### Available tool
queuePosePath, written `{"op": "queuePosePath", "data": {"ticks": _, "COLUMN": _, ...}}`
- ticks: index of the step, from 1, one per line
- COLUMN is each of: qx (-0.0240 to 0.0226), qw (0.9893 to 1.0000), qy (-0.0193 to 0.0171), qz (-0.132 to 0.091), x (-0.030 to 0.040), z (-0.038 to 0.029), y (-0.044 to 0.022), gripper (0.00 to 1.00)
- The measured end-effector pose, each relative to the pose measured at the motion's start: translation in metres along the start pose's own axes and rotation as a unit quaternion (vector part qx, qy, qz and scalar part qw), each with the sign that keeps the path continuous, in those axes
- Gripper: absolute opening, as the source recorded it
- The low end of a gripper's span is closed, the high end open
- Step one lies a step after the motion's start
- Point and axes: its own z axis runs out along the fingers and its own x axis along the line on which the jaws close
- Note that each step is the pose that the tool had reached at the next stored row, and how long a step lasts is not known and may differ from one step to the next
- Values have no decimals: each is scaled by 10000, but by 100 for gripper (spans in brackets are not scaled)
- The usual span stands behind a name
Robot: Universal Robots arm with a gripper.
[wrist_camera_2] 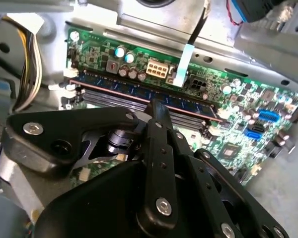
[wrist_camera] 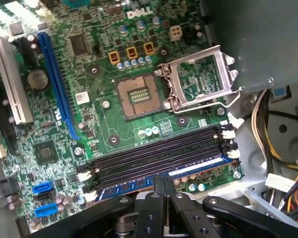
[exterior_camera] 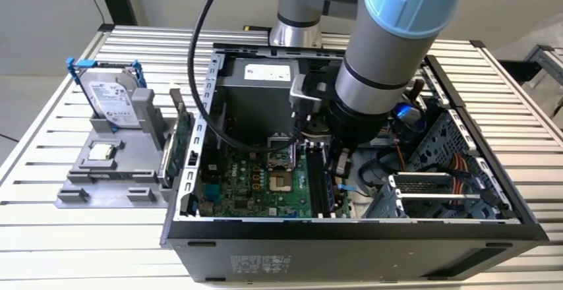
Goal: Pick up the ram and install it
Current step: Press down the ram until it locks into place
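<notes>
- The ram (wrist_camera: 139,185) is seen seated lengthwise in the outermost of the black memory slots (wrist_camera: 159,158), at the motherboard's edge; in the second wrist view the same blue stick (wrist_camera_2: 139,94) is seen standing in its slot beside the empty ones.
- The gripper (wrist_camera: 164,196) is positioned directly over the middle of the ram, its fingers drawn together with their tips on the stick's top edge; in the second wrist view the fingertips (wrist_camera_2: 156,111) are shown meeting at the stick.
- The open CPU socket (wrist_camera: 139,96) with its raised metal frame is found just beyond the slots on the green motherboard (wrist_camera: 54,148).
- In the exterior view the arm (exterior_camera: 387,59) is seen reaching down into the open computer case (exterior_camera: 352,237), which lies on a slatted metal table (exterior_camera: 53,145).
- A hard drive in a blue frame (exterior_camera: 110,99) is held upright in a grey fixture at the exterior view's left.
</notes>
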Motion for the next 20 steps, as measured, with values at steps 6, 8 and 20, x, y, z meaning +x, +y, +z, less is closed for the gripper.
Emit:
{"op": "queuePosePath", "data": {"ticks": 6, "qx": -16, "qw": 9990, "qy": 12, "qz": -455, "x": 0, "z": 0, "y": -2, "gripper": 0}}
{"op": "queuePosePath", "data": {"ticks": 8, "qx": -20, "qw": 9982, "qy": 16, "qz": -601, "x": -1, "z": 0, "y": -4, "gripper": 0}}
{"op": "queuePosePath", "data": {"ticks": 20, "qx": -43, "qw": 9924, "qy": 33, "qz": -1233, "x": -4, "z": 0, "y": -15, "gripper": 0}}
